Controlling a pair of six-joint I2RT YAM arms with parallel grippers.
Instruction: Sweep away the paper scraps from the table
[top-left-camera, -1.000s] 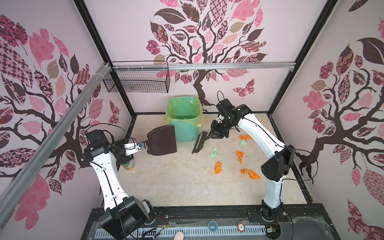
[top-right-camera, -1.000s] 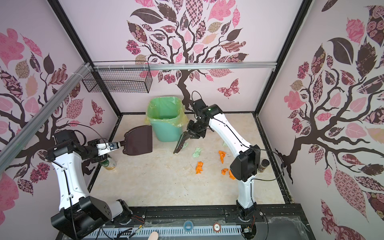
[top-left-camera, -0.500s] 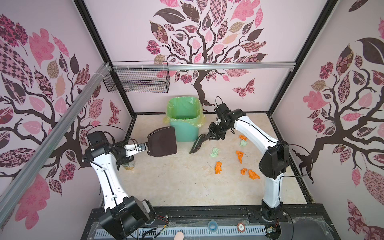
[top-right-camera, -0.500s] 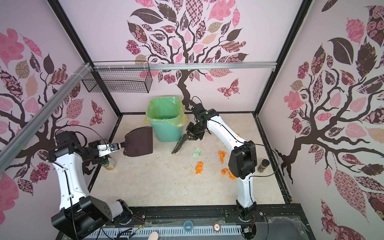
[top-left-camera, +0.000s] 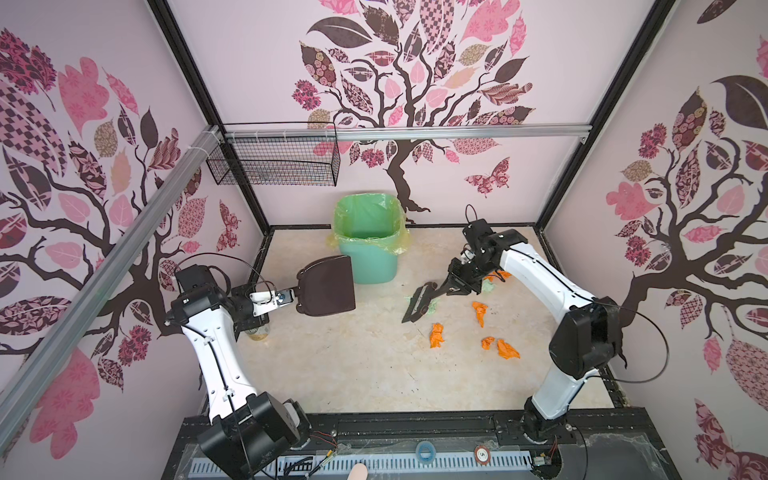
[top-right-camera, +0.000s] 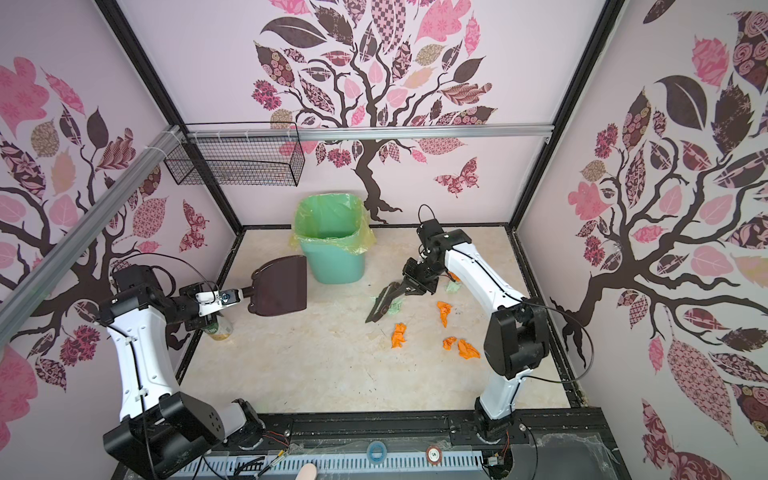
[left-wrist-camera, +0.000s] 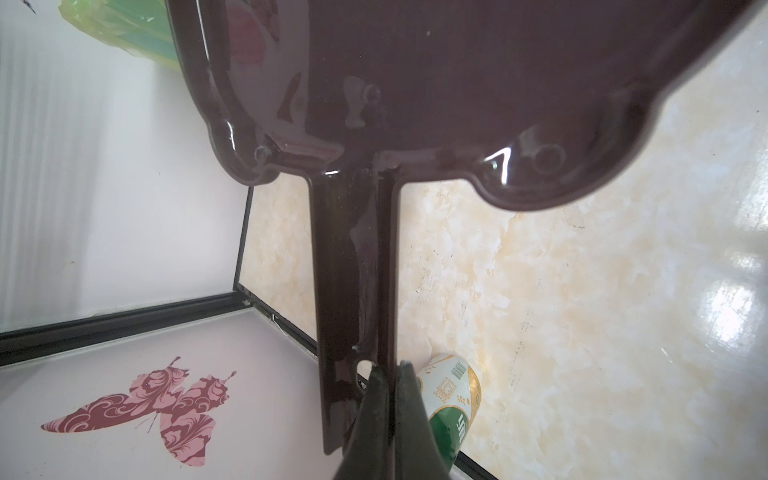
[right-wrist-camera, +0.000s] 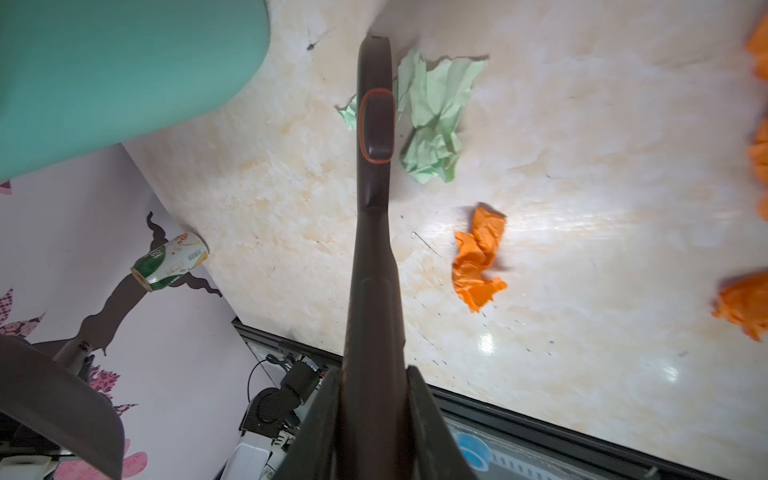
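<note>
A: Why is the dustpan (top-left-camera: 328, 286) parked by the bin (top-left-camera: 368, 249)?

B: Judgement: it is waiting. The left gripper (left-wrist-camera: 389, 374) is pressed together on the end of the handle. The pan is held roughly level, apparently off the tabletop (top-left-camera: 353, 374), just beside the bin and well apart from any litter. Nothing shows inside the pan.

A: And the right side?

B: The right gripper (right-wrist-camera: 374, 376) pinches the brush (top-left-camera: 419, 301) by its handle, with the head slanted down toward the surface. A mint wad (right-wrist-camera: 436, 120) lies against the head. I read this as the gathering step, early on, since no scrap is near the pan.

A: Where are the paper scraps (top-left-camera: 436, 336)?

B: All on the right half of the tabletop. The orange ones are scattered between the brush and the front edge. A few more, orange and mint, sit partly hidden by the right arm's wrist.

A: Surface?

B: Beige, mottled like marble, and glossy; lamp glare shows in the right wrist view. Light wads should slide easily, but they might skip past the bristles.

A: Room?

B: Pink walls with tree and butterfly decals, and black frame posts. A wire basket (top-left-camera: 274, 166) hangs at the back left. A can (top-left-camera: 257, 332) sits at the left edge, under the left arm's wrist. The bin, lined with a yellow-green bag, stands at the back.
</note>
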